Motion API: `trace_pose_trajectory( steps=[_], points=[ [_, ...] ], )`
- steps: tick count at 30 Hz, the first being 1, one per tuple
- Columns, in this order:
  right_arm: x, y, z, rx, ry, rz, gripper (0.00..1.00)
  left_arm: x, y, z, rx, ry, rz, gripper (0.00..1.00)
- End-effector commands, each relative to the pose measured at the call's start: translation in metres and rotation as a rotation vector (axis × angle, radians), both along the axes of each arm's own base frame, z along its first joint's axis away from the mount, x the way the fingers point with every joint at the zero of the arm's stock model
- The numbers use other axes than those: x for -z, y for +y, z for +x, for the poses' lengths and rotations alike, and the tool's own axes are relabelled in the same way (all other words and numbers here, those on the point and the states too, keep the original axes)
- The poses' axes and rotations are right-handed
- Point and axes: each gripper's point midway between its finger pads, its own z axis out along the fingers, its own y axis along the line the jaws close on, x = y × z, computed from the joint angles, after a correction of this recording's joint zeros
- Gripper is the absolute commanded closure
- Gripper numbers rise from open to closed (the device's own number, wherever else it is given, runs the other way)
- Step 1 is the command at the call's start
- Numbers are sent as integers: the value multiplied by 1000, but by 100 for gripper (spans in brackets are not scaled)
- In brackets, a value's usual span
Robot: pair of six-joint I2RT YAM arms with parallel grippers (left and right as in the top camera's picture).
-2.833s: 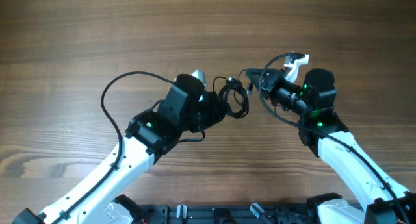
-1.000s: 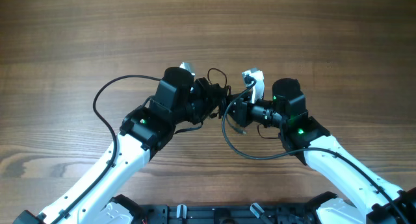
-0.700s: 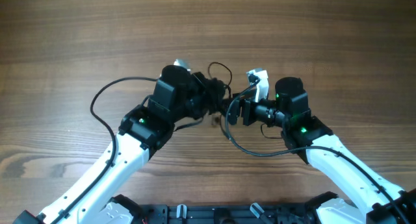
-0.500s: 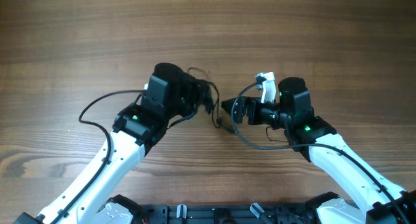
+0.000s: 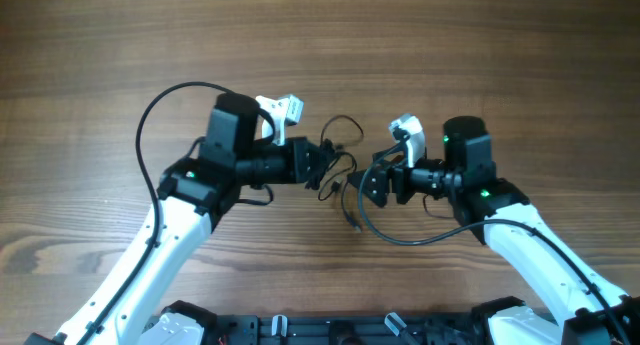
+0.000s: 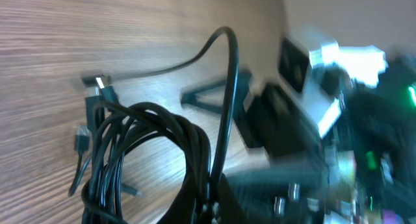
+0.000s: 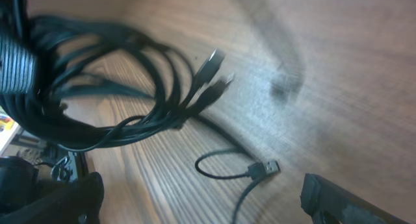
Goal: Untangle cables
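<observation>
Your left gripper is clamped on the cables, their plug ends hanging in the air, while your right gripper stands wide beside them, holding nothing.

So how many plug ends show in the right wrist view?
3. One plug and a second beside it stick out of the bundle; a silver-tipped one hangs above the table. Others may be hidden.
</observation>
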Motion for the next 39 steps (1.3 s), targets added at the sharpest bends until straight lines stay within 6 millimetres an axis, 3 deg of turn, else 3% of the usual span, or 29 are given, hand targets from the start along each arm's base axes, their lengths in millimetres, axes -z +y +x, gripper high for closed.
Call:
trace_pose_trajectory(
  steps=[1, 4, 14, 19, 26, 29, 33, 37, 39],
  points=[
    [-37, 10, -16, -177, -102, 157, 0, -25, 2, -24, 285, -179, -127, 96],
    [-54, 16, -25, -262, -154, 226, 0, -28, 5, -27, 337, -241, -141, 96],
    [-59, 17, -22, -210, -30, 272, 0, -36, 1, -30, 367, -268, -180, 96],
    [-66, 18, -18, -214, -88, 277, 0, -36, 1, -34, 370, -237, -196, 96],
    [-86, 20, -11, -239, -238, 297, 0, -67, -5, -66, 514, -194, -411, 96],
    [-96, 22, -25, -330, -277, 335, 1, -72, -5, -70, 533, -189, -441, 96],
    [-100, 23, -51, -489, -312, 384, 12, -77, -5, -74, 554, -185, -472, 96],
    [-98, 29, -57, -523, -326, 385, 16, -89, -5, -87, 616, -168, -553, 96],
    [-97, 32, -60, -536, -321, 388, 23, -89, -10, -93, 640, -162, -554, 96]
  ],
)
